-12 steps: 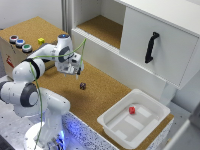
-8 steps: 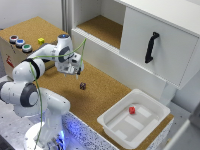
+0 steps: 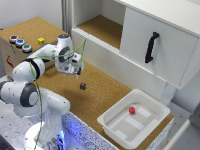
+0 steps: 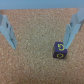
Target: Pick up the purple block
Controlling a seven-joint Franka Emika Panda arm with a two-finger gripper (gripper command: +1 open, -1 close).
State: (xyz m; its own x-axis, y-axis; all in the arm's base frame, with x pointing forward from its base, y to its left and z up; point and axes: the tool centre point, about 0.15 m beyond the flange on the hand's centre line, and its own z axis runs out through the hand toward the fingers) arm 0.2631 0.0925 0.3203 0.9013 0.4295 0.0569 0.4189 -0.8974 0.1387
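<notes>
One purple block [image 3: 83, 86], one red cube [image 3: 132, 110], one yellow cube [image 3: 41, 41] — plus one white tray [image 3: 116, 131] and three coloured buttons [image 3: 20, 43].

You will find no readable text; the purple block [image 4: 60, 49] shows a yellow mark on its face, too blurred to read.

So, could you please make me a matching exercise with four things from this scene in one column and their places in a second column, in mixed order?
Things:
1. purple block
2. red cube
3. yellow cube
4. gripper

Places:
A. inside the white tray
B. on the raised cork platform at the exterior view's left, near the coloured buttons
C. on the bare cork table, between the arm and the tray
D. open in the air above the cork, nothing between its fingers

Pairs: 1-C, 2-A, 3-B, 4-D
</notes>
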